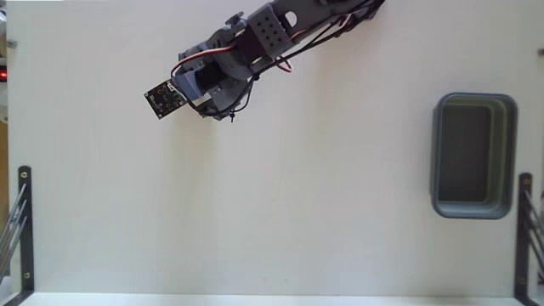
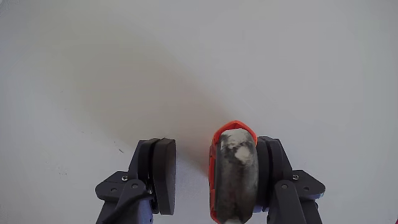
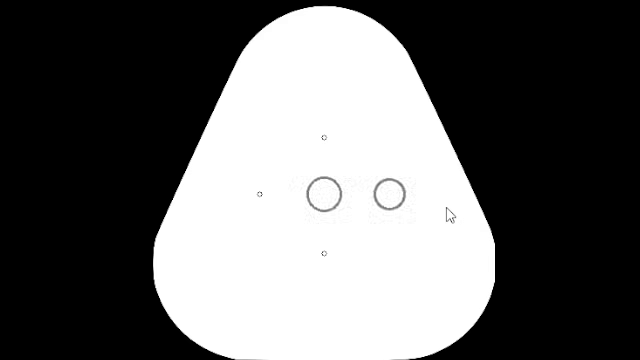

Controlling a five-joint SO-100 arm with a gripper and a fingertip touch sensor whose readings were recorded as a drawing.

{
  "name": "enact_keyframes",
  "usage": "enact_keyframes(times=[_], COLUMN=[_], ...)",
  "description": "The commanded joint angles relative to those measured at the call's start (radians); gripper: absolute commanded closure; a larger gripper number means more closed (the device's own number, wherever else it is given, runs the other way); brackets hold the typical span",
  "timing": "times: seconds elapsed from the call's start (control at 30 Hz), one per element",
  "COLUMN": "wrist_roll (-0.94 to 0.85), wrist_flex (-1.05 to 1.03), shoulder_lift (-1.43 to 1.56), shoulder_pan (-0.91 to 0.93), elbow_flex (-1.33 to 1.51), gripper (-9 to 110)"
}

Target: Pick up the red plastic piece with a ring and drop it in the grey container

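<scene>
Red-orange plastic shows low in the wrist view: the small red plastic piece with a ring (image 2: 233, 171) stands on edge against the inner face of the right-hand finger (image 2: 271, 169), its greyish centre turned toward the camera; the left-hand finger (image 2: 163, 174) stands apart from it, with bare white table (image 2: 186, 62) visible in the gap, so the gripper (image 2: 214, 155) is parted and not clamped on the piece; whether the piece rests on the surface or hangs from the right finger cannot be told. Above and to both sides of the fingers in that view the white surface runs open to the frame edges.

In the fixed view the grey robot arm (image 1: 255, 47) reaches in from the top edge toward the upper left, a small black square circuit board (image 1: 164, 99) at its tip; the red piece itself is hidden beneath the arm there. The grey rounded-rectangular plastic tub (image 1: 442, 153) lies at the right side of the frame, well apart from the arm, its thick rim near a dark metal bracket (image 1: 524, 229) at the lower right; a matching dark bracket (image 1: 24, 221) stands at the lower left edge; between arm and tub the tabletop lies wide and open.
</scene>
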State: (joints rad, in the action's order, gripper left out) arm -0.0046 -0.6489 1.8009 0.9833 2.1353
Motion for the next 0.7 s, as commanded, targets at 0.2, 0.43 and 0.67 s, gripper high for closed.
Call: enact_keyframes(times=[0.2,0.43,0.67], wrist_roll=[0.005,0.005,0.005], wrist_flex=[0.009,0.009,0.009], shoulder_lift=[0.021,0.021,0.021], shoulder_pan=[0.025,0.025,0.025], elbow_flex=[-0.004,-0.004,-0.004], gripper=[41,43,45])
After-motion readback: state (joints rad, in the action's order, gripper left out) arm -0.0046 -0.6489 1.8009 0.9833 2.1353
